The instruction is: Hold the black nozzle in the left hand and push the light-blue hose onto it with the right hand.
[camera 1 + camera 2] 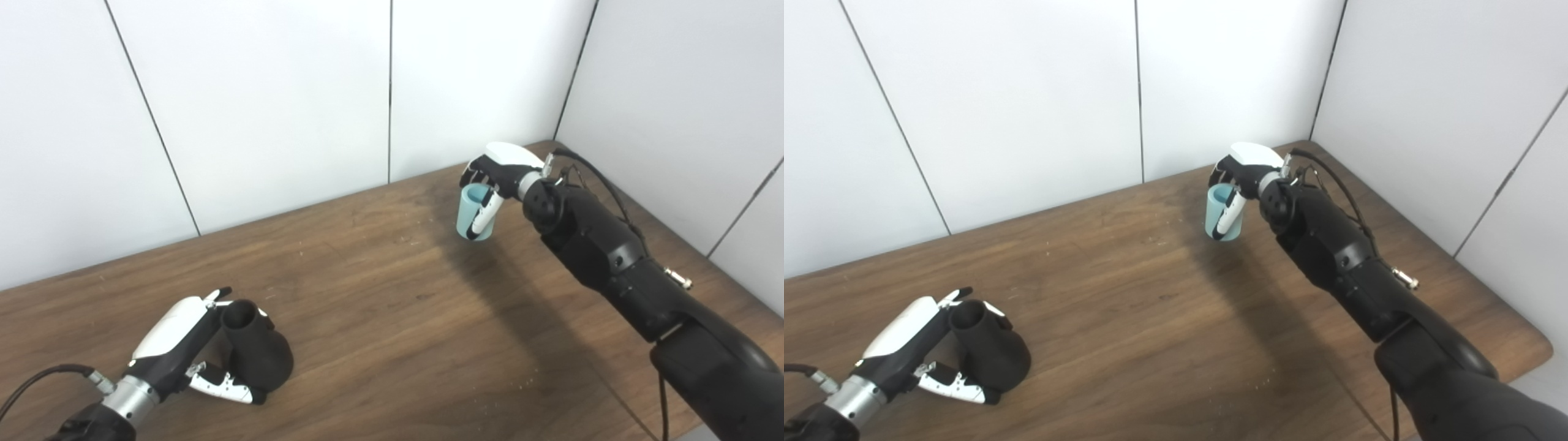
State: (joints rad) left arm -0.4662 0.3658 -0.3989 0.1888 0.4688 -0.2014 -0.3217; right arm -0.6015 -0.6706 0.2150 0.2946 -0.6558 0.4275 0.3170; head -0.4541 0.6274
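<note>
Near left of the table (392, 318): left hand (184, 343) wrapped round the black nozzle (254, 349) — fingers behind its neck, thumb curled along the base. The nozzle stands on its wide flared foot on the wood, narrow open mouth tilted up and slightly left. Matte black, bell-shaped.

Far right, near the back corner: right hand (499, 177) around the light-blue hose (474, 214), not yet closed on it, thumb across its front, fingers over the rim. A short, stubby pale-blue tube, open end up; whether it sits on the wood or just above, cannot tell.

The two parts are well apart. Judgement: lift and steady the nozzle first, bring the hose across — bore lined with the neck — then push straight along that axis.
</note>
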